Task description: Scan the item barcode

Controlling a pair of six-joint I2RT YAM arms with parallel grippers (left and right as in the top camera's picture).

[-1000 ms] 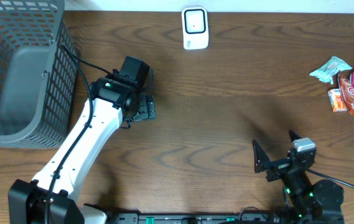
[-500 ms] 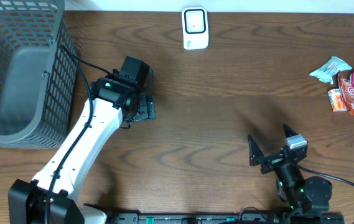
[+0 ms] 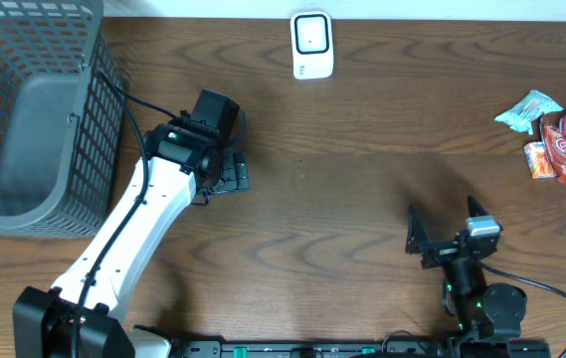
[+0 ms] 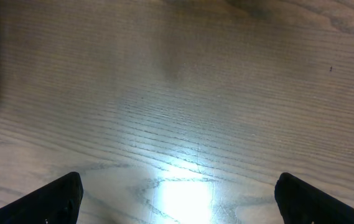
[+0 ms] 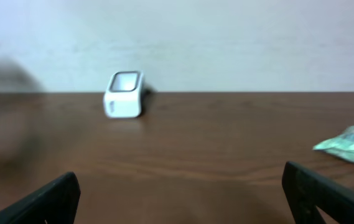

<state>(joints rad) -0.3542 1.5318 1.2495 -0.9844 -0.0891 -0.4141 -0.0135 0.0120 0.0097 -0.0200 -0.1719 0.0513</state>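
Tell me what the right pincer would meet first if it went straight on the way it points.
Probably nothing: the right pincer faces bare table up to the far wall; the scanner sits left of that line, though depth is unclear.

Table (image 4: 183, 81) glare, blurred right-wrist view

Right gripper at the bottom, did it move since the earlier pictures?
Yes. The right gripper crept slightly up the overhead view, toward the far edge where the white scanner stands unmoved.
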